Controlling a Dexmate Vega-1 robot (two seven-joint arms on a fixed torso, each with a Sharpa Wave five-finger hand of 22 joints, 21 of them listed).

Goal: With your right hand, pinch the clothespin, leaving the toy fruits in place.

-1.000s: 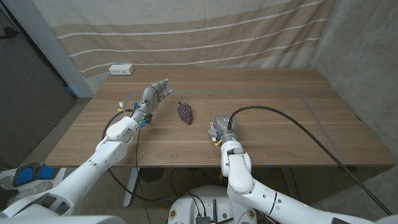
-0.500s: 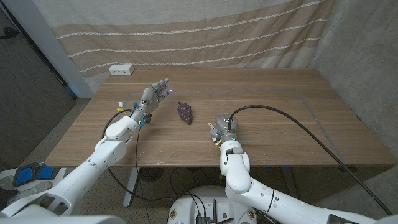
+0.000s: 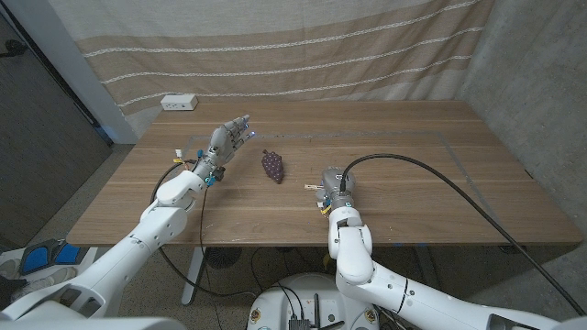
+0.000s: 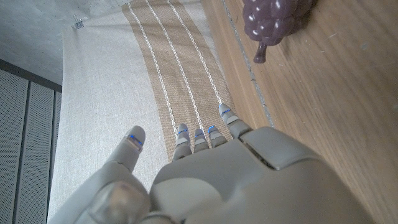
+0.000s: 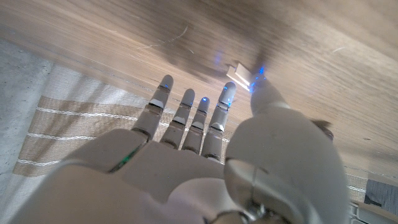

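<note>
While one toy grape bunch (image 3: pixel 272 165) lay at the surface (image 3: pixel 413 174) centre, one clothespin (image 5: pixel 244 76) sat at its four o'clock, touching the right hand (image 3: pixel 332 181), fingers spread, nothing gripped. The left hand (image 3: pixel 229 139) hovered wide at ten o'clock.

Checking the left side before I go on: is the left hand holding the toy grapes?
No: in the head view the left hand has its fingers spread in the air, apart from the toy grapes lying on the table.

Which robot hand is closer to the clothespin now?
The right robot hand: the clothespin lies at its fingertips. The left robot hand is raised farther away, beyond the toy grapes.
</note>
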